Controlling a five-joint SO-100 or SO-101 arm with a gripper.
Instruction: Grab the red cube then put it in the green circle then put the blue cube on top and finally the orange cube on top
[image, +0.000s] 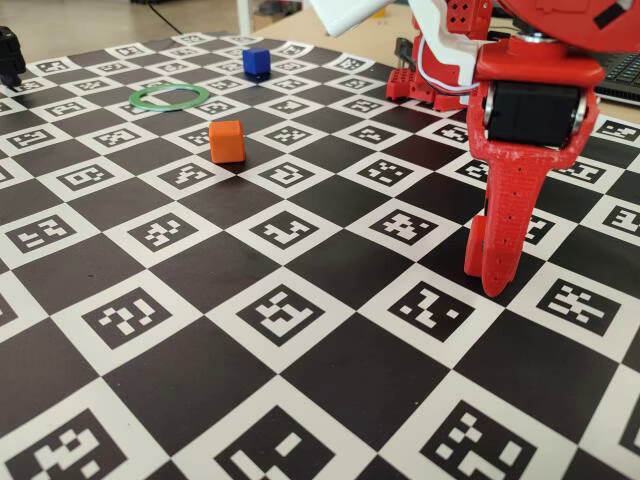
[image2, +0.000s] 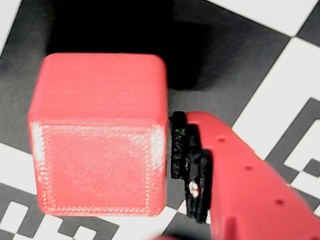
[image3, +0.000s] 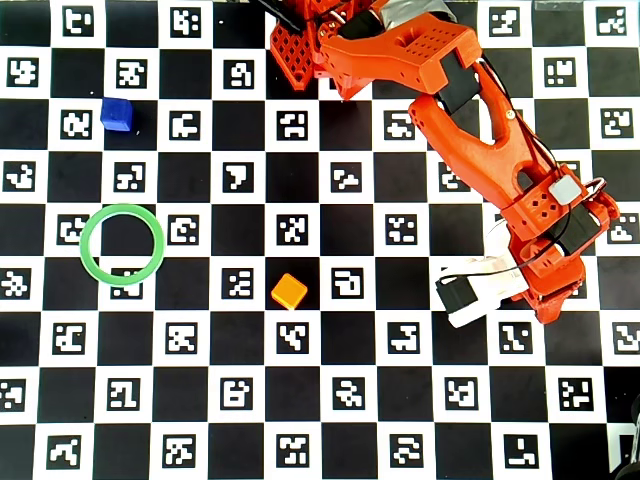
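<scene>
- Checkered marker board (image: 330, 260) in black and white covers the table, with a pale floor behind it in the fixed view.
- Gripper (image2: 172, 150): one padded finger (image2: 187, 160) sits just beside the red cube (image2: 97, 135); the other finger is out of frame, so I cannot tell whether the cube is pinched.
- Risk: a one-sided push could skid the cube away instead of gripping it.
- Orange cube (image3: 289, 291) lies mid-board; the green circle (image3: 121, 244) is empty at left overhead; the blue cube (image3: 116, 114) stands beyond it.

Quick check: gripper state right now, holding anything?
Gripper: one of its fingers sits beside the red cube; whether it grips the cube cannot be told.
</scene>
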